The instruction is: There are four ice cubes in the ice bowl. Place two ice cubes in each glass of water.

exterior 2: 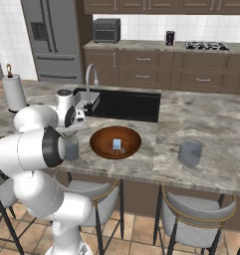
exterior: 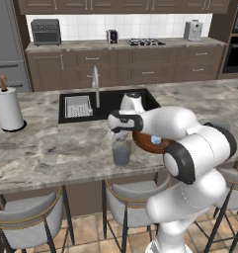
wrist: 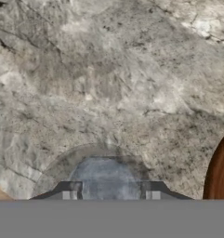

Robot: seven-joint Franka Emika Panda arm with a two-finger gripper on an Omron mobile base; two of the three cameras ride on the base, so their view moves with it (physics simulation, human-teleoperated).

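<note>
Hovering directly over the near glass [exterior: 121,152], the tool [wrist: 108,191] is lined up for a drop; whether it grasps a cube is unclear. Two ice cubes remain in the wooden bowl [exterior 2: 102,144].

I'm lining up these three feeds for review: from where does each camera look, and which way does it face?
Left base view: behind the arm's left, facing forward-down over the counter; arm lower right, above a glass.
Right base view: behind its right; arm lower left; ice bowl, second glass.
Hand view: looks down along the gripper into the glass.
Both base views share bowl, sink.
</note>
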